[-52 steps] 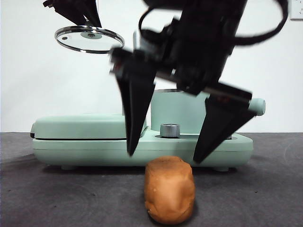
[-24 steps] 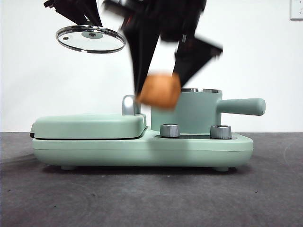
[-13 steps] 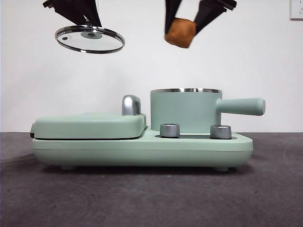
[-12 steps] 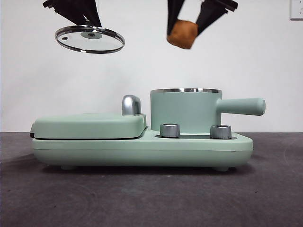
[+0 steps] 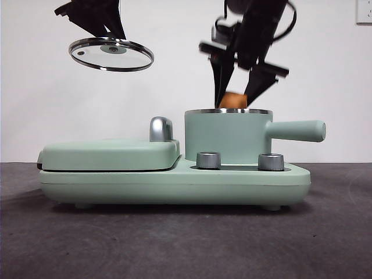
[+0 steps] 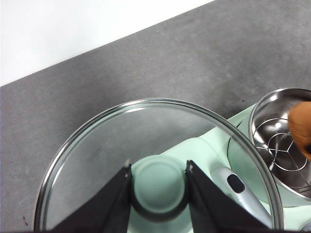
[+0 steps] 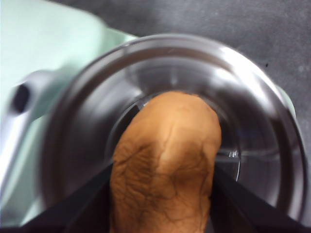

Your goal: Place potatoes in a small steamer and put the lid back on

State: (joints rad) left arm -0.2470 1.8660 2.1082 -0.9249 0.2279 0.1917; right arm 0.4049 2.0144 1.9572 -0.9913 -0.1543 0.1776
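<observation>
Right gripper (image 5: 235, 100) is clamped on the potato (image 5: 232, 100), one jaw on each side of it. Potato sits between the jaw tips, directly over the mouth of the steamer (image 5: 228, 138); in the front view only its orange-brown top shows above the steel rim, the lower part being inside the pot. Right wrist view: potato (image 7: 164, 167) fills the gap between the jaws, skin rough and cracked, with the shiny inner wall of the steamer (image 7: 252, 126) ringing it all round. Whether the potato touches the bottom cannot be told.

Left gripper (image 6: 158, 180) is closed on the green knob of the lid (image 6: 97, 150), a jaw on either side of the knob. Lid (image 5: 111, 53) hangs just beneath this gripper (image 5: 110, 32), slightly tilted, high up and well apart from the steamer, above the flat griddle cover (image 5: 107, 154). Through the glass the left wrist view shows the chrome handle (image 6: 238, 191) below, and beside it the open steamer (image 6: 272, 104) with a wire rack inside.

Steamer's straight side handle (image 5: 296, 131) points away from the griddle. Two steel dials (image 5: 208, 160) sit on the base in front of the pot.
</observation>
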